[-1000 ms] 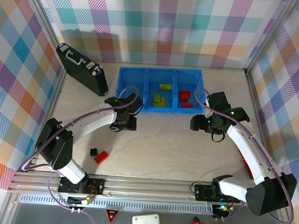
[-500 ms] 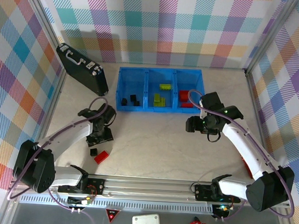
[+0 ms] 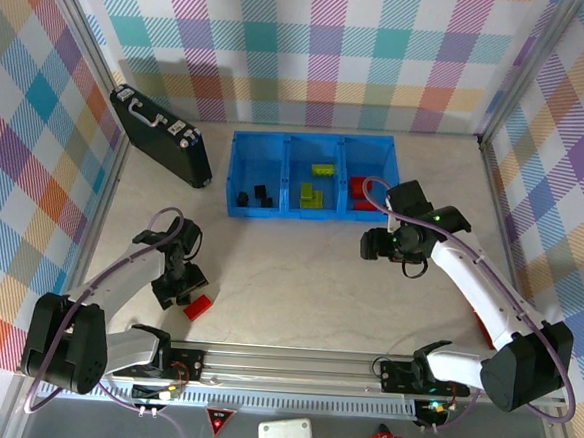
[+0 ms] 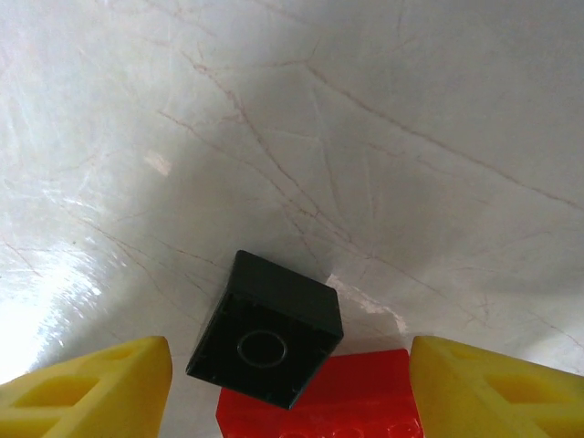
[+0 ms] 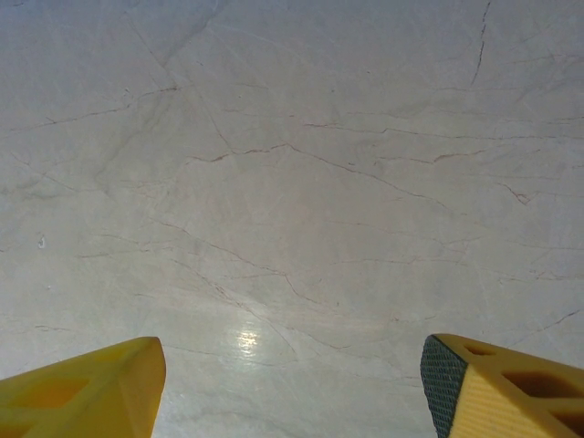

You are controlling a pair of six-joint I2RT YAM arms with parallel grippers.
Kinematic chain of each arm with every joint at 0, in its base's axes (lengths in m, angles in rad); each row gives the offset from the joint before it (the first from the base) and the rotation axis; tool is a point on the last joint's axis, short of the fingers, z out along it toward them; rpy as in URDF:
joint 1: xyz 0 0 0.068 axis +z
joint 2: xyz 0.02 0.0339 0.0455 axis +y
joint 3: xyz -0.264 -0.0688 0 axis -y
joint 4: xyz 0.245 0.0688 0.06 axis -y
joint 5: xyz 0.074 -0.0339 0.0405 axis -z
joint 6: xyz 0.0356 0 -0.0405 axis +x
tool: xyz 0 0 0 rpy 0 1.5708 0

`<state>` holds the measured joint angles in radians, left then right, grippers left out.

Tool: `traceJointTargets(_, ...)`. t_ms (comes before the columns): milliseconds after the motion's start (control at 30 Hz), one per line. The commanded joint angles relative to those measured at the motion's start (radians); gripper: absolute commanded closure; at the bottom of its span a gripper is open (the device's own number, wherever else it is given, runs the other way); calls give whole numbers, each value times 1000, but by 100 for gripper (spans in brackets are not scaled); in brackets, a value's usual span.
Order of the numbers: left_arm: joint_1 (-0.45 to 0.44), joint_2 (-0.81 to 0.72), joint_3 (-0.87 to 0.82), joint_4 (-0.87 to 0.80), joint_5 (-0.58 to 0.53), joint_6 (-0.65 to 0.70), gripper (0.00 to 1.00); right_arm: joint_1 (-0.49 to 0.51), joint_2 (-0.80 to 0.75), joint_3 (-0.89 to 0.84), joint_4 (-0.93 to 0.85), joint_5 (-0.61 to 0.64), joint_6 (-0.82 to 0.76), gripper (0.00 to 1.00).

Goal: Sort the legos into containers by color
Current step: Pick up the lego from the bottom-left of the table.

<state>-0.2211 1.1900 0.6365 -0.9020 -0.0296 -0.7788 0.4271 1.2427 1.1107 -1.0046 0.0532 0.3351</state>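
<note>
A black lego (image 4: 266, 330) lies underside up on the table, leaning on a red lego (image 4: 321, 401). My left gripper (image 4: 290, 365) hangs open just over them, its yellow fingers (image 4: 91, 388) standing clear on both sides. From above, that gripper (image 3: 177, 293) is at the near left with the red lego (image 3: 199, 308) beside it. The blue tray of containers (image 3: 287, 149) holds black legos (image 3: 261, 193) on the left, green legos (image 3: 312, 194) in the middle and red legos (image 3: 359, 189) on the right. My right gripper (image 3: 374, 247) is open over bare table in front of the tray, nothing between its fingers (image 5: 91, 388).
A black case with silver latches (image 3: 163, 135) lies at the far left, beside the tray. Checked walls close in the table on three sides. The arm bases and a metal rail (image 3: 292, 364) run along the near edge.
My left gripper has swung back from the tray's left container to the near left, ending low over the black and red legos. The right gripper has drifted slightly left.
</note>
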Motion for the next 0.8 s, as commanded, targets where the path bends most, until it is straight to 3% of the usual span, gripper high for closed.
traceJointTargets(0,23,13,-28,45,40,-19,32,9,-15,6,-12,10,19,25)
traceJointTargets(267,26,30,-44,83,89,-5,46,11,-17,1,-11,14,20,25)
traceJointTargets(767,26,24,-32,87,122,8,62,18,-17,2,-14,18,30,25)
